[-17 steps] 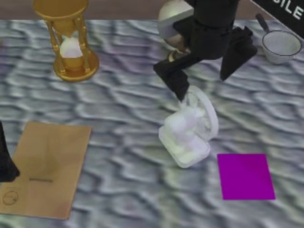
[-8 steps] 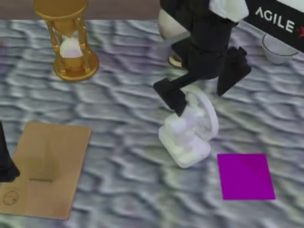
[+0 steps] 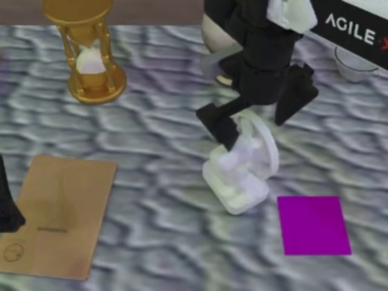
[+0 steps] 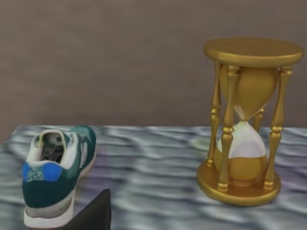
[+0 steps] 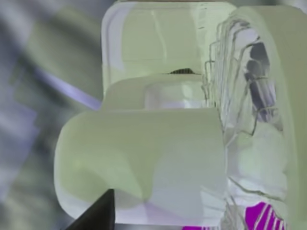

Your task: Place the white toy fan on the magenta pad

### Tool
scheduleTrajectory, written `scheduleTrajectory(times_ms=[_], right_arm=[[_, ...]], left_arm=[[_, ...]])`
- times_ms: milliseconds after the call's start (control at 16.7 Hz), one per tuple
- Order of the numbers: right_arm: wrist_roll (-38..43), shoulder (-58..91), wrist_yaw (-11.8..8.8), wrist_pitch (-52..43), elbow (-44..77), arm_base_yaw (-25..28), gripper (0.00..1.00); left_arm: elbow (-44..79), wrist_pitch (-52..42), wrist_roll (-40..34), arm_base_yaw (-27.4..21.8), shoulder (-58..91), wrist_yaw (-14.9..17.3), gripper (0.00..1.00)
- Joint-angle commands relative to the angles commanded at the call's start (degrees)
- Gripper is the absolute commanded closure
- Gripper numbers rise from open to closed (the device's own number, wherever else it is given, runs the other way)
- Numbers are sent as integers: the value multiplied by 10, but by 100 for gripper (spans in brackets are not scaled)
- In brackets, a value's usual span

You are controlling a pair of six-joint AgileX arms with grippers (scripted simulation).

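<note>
The white toy fan stands on the desk right of centre, its squarish base down and its round guard turned toward the right side. The magenta pad lies bare just beside its base, to the right and a little nearer us, not touching. Neither has shifted over the last second.

What has changed is our right arm. A second ago its right hand hung above and behind the fan; it has since come lower and closer. Its two dark fingers now spread wide to either side of the fan's head, one against the guard's left edge, the other well clear on the right. It grips nothing yet. In the right wrist view the fan's motor body fills the frame, with a sliver of magenta below, so we judge the hand close in.

We read this as the end of the approach: closing on the fan comes next, then a short carry to the pad.

The left hand is parked at the desk's left edge beside the tan cardboard sheet; we cannot tell how its fingers stand.
</note>
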Motion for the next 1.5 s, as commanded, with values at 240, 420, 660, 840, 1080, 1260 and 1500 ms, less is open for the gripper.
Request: scheduleTrajectory(times_ms=[240, 420, 660, 840, 1080, 1260, 1500], right_arm=[[0, 0, 0, 0, 0, 0, 45], [0, 0, 0, 0, 0, 0, 68], [0, 0, 0, 0, 0, 0, 98], [0, 0, 0, 0, 0, 0, 100], [0, 0, 0, 0, 0, 0, 100], [0, -3, 0, -2, 3, -1, 100], [2, 12, -1, -59, 71, 1, 100]], left_arm=[[0, 0, 0, 0, 0, 0, 0], [0, 0, 0, 0, 0, 0, 0], [0, 0, 0, 0, 0, 0, 0], [0, 0, 0, 0, 0, 0, 0], [0, 0, 0, 0, 0, 0, 0], [0, 0, 0, 0, 0, 0, 0], [0, 0, 0, 0, 0, 0, 0]])
